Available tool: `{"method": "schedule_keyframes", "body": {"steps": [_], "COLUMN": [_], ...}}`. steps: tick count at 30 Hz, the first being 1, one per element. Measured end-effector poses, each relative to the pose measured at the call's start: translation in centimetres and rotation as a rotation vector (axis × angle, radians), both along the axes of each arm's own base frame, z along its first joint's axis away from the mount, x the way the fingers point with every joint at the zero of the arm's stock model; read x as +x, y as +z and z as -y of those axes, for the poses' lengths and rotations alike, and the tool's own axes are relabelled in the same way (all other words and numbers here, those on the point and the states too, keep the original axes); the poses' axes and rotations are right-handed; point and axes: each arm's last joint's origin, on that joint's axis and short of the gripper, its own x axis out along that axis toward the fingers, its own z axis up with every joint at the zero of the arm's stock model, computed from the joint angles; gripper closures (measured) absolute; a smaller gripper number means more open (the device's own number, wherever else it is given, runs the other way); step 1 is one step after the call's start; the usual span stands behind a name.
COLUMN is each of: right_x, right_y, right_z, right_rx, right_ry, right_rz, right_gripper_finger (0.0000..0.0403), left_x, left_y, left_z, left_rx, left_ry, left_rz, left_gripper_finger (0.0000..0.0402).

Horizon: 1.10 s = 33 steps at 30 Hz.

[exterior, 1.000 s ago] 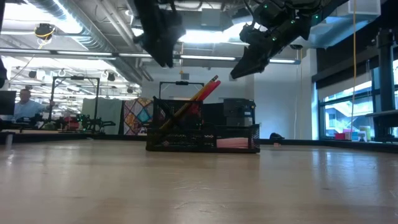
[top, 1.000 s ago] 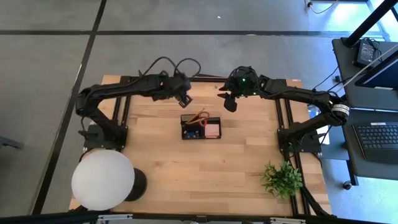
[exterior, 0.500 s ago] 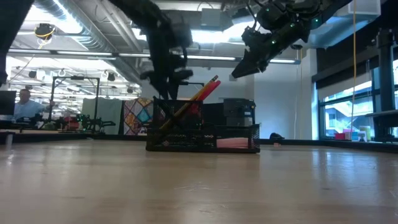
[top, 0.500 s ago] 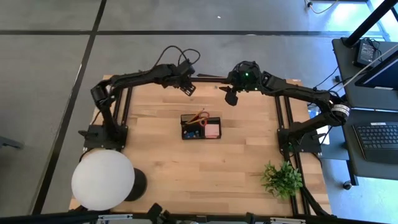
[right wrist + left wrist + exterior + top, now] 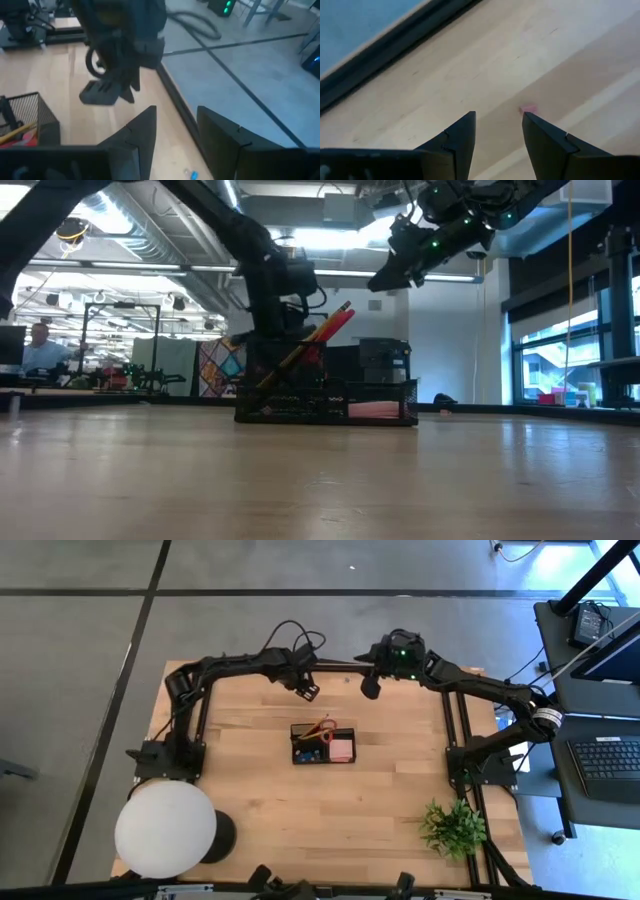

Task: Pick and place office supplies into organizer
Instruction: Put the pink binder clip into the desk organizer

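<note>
Sitting near the middle of the pale wooden table (image 5: 250,800), the small black mesh organizer (image 5: 323,745) holds the red-handled scissors (image 5: 320,729) upright in one compartment and the pink square sticky-note block (image 5: 342,749) in the compartment toward the right arm's side. A tiny blue piece (image 5: 308,754) lies in the compartment beside the notes. In the low view the scissors (image 5: 330,325) lean at a tilt above the tray's rim.

Both arms reach over the table's far edge, well apart from the organizer. The left gripper (image 5: 308,690) hangs low above bare wood, its two dark fingers (image 5: 460,135) spread with nothing between them; a small pink scrap (image 5: 528,109) lies on the wood just past the fingertips. The right gripper (image 5: 370,686) hovers higher, near the table's far edge; its fingers (image 5: 137,132) stand apart and empty. A little blue bit (image 5: 190,174) lies on the wood beneath it.

A large white round lamp (image 5: 165,830) and a green plant (image 5: 453,827) stand at the near corners.
</note>
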Motion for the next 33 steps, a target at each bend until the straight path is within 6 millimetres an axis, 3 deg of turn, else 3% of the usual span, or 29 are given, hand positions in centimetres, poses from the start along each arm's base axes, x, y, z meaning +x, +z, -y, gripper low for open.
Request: {"method": "schedule_keyframes", "body": {"steps": [8,12,33], "right_x": [0.0,0.0,-0.3], "right_y": [0.7,0.7,0.7], "right_z": [0.4,0.4,0.9], "right_rx": [-0.044,-0.045,-0.047], "right_ry": [-0.010,-0.010,-0.030], "right_rz": [0.061,0.062,0.063], "right_gripper_finger": [0.0257,0.0257,0.0257], "left_x": [0.9,1.6,1.9], "left_y": [-1.6,-1.5,-1.7], "left_z": [-0.3,-0.2,0.3], "left_rx": [-0.037,-0.047,-0.045], "left_ry": [0.051,0.036,0.099], "left_rz": [0.054,0.116,0.111], "left_gripper_finger": [0.0245,0.0245,0.0245]}}
